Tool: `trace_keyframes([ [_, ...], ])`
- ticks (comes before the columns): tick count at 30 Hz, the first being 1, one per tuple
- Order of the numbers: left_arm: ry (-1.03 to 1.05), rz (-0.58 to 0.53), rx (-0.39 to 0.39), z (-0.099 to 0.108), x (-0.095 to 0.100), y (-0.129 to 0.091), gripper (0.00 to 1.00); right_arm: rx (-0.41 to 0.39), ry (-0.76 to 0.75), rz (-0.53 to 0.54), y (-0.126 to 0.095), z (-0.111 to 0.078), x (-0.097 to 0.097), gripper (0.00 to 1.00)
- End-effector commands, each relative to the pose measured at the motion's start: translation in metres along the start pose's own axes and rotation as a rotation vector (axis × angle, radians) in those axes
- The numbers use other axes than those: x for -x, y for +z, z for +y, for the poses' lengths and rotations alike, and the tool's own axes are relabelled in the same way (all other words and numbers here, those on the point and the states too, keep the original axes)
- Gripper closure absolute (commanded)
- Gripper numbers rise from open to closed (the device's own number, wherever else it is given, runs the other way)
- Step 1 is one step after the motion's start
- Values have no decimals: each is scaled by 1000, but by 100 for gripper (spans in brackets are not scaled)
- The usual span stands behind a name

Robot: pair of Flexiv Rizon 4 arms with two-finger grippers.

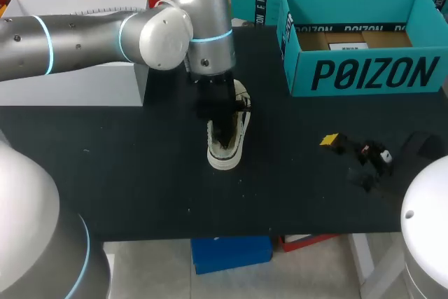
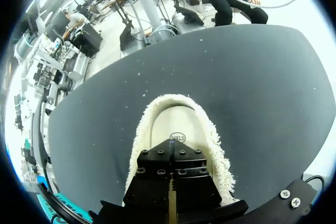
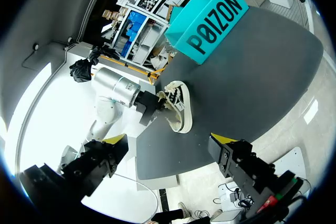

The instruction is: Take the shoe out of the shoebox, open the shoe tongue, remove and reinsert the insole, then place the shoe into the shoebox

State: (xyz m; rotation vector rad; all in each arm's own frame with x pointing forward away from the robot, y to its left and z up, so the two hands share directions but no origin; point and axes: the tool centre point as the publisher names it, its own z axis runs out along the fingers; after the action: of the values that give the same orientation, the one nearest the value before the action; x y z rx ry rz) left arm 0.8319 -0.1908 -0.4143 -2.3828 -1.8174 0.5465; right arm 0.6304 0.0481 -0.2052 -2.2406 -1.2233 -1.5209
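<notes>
Our left gripper [image 2: 171, 142], clenched, sits inside the white fleece-lined shoe [image 2: 149, 124], we judge for its pale insole [image 2: 181, 121]; right gripper [image 1: 357, 148] rests released at 4 o'clock.

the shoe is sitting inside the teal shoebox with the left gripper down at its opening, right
Not quite. The shoe is not inside the teal shoebox. It stands on the black table, apart from the box, as the head view shows. The rest holds: the left gripper is down at the shoe's opening.
</notes>
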Motion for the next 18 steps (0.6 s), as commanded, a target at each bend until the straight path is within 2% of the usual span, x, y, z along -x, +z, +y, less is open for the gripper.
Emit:
trace_keyframes([
  [1,-1,17,67,-6,0,3,100,-638,9,7,-2,2,3,0],
  [5,-21,21,104,-7,-4,3,100,-638,9,7,-2,2,3,0],
  [11,-54,6,103,-10,-9,6,100,-638,9,7,-2,2,3,0],
  [18,-49,-13,137,-15,-10,-28,100,-638,9,7,-2,2,3,0],
])
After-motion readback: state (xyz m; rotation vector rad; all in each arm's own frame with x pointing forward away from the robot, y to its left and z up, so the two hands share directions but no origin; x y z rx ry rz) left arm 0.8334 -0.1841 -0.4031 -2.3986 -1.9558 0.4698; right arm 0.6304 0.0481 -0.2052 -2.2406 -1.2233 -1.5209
